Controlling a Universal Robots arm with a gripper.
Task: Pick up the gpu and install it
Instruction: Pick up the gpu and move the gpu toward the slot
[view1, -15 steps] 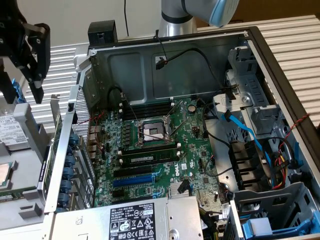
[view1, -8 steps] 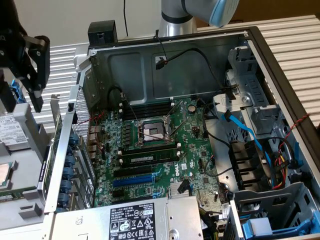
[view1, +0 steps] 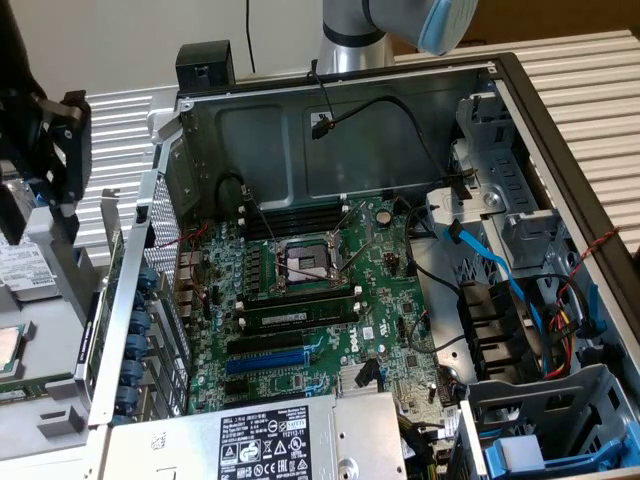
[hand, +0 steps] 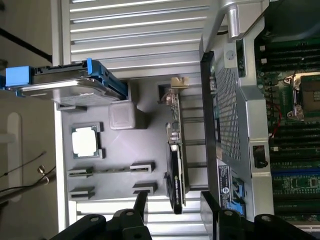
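While the gripper (hand: 175, 212) hangs wide open and empty, the gpu (hand: 176, 172) stands on edge in the grey tray (hand: 115, 162), ahead of and between the jaws. A sound grasp probably needs the jaws centred squarely across shroud and board.

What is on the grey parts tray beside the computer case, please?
The gpu standing on edge, a processor chip and a blue-framed drive. The drive hides the tray corner beneath it.

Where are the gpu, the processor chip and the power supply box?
gpu (hand: 176, 175), wrist view, on its black shroud.
processor chip (hand: 86, 141), wrist view, its silver lid.
power supply box (view1: 265, 445), exterior view, on its black label.
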